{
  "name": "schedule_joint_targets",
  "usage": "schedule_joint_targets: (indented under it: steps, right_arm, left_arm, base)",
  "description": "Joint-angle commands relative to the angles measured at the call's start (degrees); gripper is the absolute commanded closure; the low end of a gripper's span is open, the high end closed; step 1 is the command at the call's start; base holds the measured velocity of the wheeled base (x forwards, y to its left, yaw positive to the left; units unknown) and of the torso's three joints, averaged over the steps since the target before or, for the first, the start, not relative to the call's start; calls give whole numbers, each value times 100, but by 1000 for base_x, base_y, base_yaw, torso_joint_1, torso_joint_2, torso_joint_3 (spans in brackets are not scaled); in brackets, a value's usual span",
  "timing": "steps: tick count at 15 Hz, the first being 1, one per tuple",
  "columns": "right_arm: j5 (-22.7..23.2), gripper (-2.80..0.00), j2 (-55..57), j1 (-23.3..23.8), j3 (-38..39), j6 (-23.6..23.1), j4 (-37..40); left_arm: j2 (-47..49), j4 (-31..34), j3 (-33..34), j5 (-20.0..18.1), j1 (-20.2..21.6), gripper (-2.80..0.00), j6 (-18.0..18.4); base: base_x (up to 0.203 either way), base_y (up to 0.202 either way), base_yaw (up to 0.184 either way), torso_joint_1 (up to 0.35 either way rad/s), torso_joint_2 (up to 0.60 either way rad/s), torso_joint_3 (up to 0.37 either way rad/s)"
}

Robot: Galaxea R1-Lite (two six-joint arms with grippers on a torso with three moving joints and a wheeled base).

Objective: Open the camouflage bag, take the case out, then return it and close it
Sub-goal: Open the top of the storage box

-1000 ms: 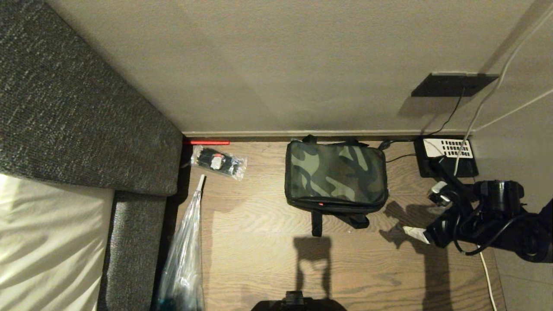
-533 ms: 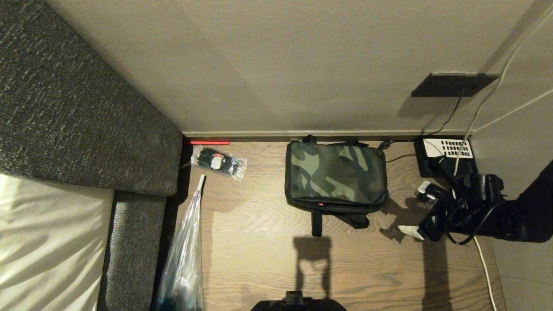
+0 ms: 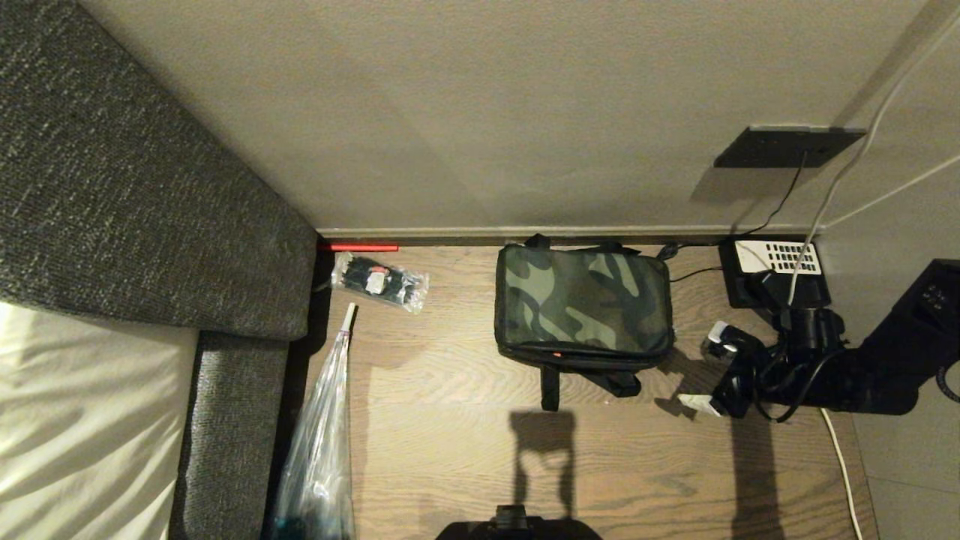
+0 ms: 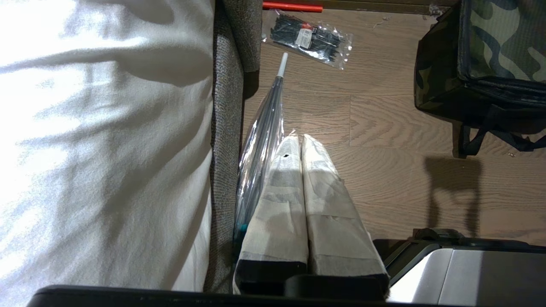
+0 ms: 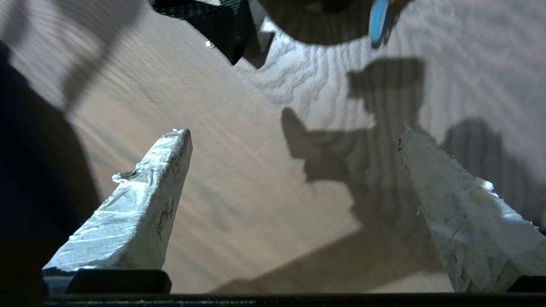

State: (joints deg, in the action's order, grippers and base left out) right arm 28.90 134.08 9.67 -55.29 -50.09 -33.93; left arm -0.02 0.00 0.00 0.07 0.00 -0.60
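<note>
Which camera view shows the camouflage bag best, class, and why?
The head view: the whole camouflage bag shows from above, lid closed. The left wrist view catches only one corner and side; the right wrist view shows mostly floor, no recognizable bag.

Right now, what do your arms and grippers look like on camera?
The right arm is black, with loose black cables looped around its wrist. The right gripper has two tapered fingers wrapped in crinkled white tape on black bases. The left gripper has the same white-taped fingers on a black mount.
</note>
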Motion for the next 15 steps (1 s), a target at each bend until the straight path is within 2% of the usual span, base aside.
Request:
schedule_joint_targets:
  steps: [1, 3, 4, 8, 12, 15]
  right_arm:
    - [98, -280, 298, -5, -270, -593, -13]
    - [203, -280, 582, -7, -699, -1234, 28]
    - [290, -280, 658, -8, -919, -1304, 85]
    - [571, -280, 756, -47, -1590, -1178, 551]
    - [894, -280, 764, -107, -2059, -791, 491]
    - [1001, -280, 769, -123, -2135, -805, 323]
  left_arm:
    - [2, 0, 0, 1, 0, 0, -2]
    - [2, 0, 0, 1, 0, 0, -2]
    - [2, 0, 0, 1, 0, 0, -2]
    - [2, 0, 0, 1, 0, 0, -2]
    - [2, 0, 0, 1, 0, 0, -2]
    - [2, 0, 0, 1, 0, 0, -2]
  base:
    - [0, 0, 0, 0, 0, 0]
    - [0, 0, 0, 0, 0, 0]
    - [0, 0, 0, 0, 0, 0]
    - [0, 0, 0, 0, 0, 0]
    - [0, 0, 0, 0, 0, 0]
    - [0, 0, 0, 0, 0, 0]
